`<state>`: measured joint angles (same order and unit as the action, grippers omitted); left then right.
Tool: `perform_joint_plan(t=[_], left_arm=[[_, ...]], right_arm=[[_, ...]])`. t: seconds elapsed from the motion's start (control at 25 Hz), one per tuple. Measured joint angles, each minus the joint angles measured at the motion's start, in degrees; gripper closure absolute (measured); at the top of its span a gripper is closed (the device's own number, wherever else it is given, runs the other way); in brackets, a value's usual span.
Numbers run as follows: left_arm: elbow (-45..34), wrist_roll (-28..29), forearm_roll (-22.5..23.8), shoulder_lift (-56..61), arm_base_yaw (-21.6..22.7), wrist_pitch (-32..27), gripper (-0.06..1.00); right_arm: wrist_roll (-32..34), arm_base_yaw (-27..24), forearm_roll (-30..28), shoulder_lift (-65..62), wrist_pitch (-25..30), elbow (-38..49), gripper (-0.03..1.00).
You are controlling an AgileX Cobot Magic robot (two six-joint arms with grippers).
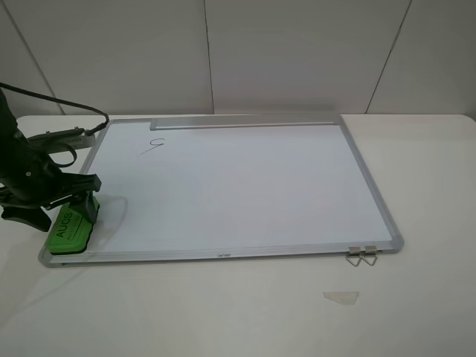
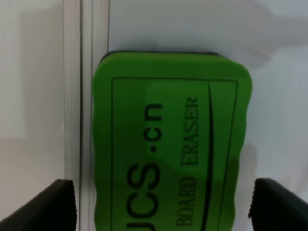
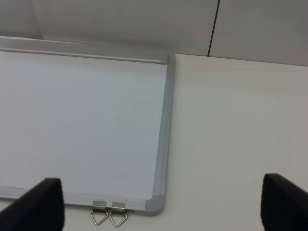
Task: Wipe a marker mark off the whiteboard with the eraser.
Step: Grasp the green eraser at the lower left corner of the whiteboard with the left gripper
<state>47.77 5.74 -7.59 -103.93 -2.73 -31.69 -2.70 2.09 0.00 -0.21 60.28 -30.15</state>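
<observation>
The whiteboard point(image 1: 245, 186) lies flat on the white table, its grey tray strip point(image 1: 242, 119) along the far edge. The marker mark point(image 1: 154, 144), a small dark hook, sits near the board's far-left corner. The green eraser point(image 1: 71, 227) rests on the near-left corner, beside the aluminium frame. My left gripper point(image 1: 63, 208) hangs over it, open, one finger on each side; in the left wrist view the eraser point(image 2: 171, 139) lies between the black fingertips point(image 2: 53, 204), with a gap showing on the frame side. My right gripper point(image 3: 161, 204) is open above the table, well back from the board's near-right corner point(image 3: 155, 204).
Two metal binder clips point(image 1: 362, 255) are clipped on the near-right edge of the frame, also seen as clips point(image 3: 108, 214) in the right wrist view. A small scrap of tape point(image 1: 341, 296) lies on the table in front of them. A wall of panels stands behind.
</observation>
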Motion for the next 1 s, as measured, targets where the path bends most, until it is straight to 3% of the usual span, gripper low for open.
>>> perform_joint_plan(t=[0.84, 1.0], left_arm=[[0.00, -0.16, -0.62, -1.38, 0.00, 1.02, 0.21], [0.00, 0.51, -0.62, -1.38, 0.00, 1.02, 0.27]], right_arm=[[0.00, 0.00, 0.00, 0.00, 0.00, 0.00, 0.15], [0.00, 0.00, 0.00, 0.00, 0.00, 0.00, 0.15]])
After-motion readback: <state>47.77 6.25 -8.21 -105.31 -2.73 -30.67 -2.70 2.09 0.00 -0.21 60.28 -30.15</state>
